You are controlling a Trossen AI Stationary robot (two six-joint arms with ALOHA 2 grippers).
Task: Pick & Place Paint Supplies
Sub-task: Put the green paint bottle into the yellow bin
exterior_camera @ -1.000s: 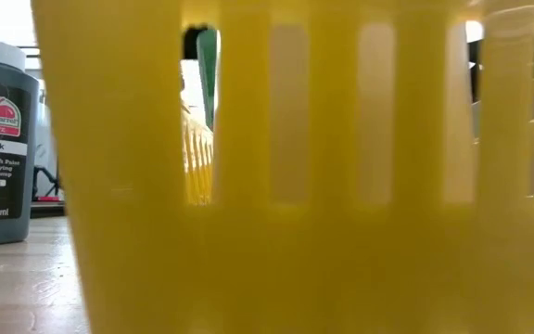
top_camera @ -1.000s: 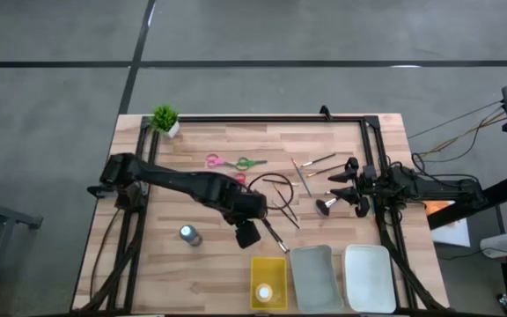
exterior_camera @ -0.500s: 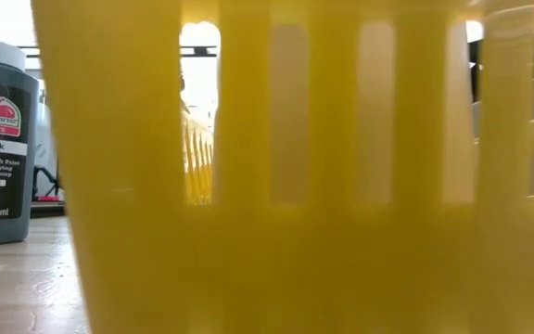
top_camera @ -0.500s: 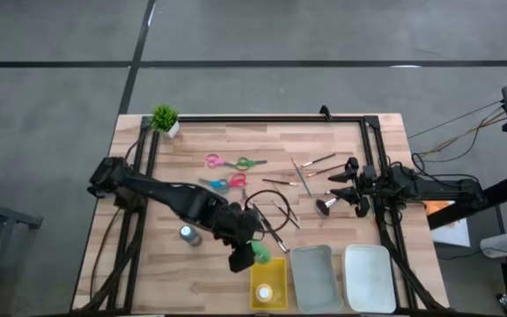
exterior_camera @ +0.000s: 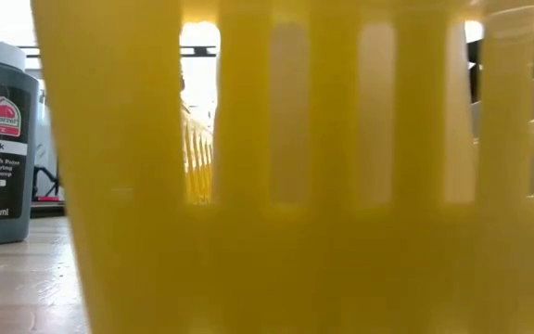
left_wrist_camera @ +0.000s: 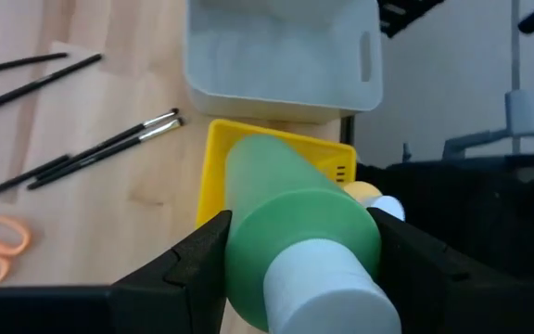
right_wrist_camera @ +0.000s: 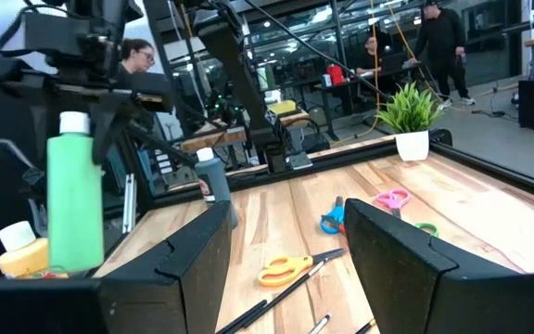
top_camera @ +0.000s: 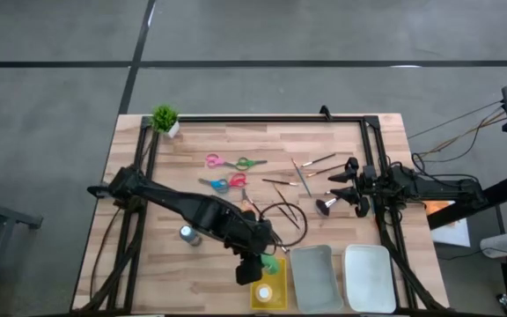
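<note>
The left tool (left_wrist_camera: 299, 260) grips the green bottle (left_wrist_camera: 295, 223) by its smooth, rigid body above the yellow tray (left_wrist_camera: 213, 172); the right tool (right_wrist_camera: 286, 246) waits open at the tabletop's right edge.

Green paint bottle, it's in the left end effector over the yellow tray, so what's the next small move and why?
Probably lower it a little, then let go. The left end effector grips the green paint bottle above the yellow tray, which already holds a yellow bottle. Releasing lower should keep it from bouncing out. The right end effector waits open at the table's right edge.
</note>
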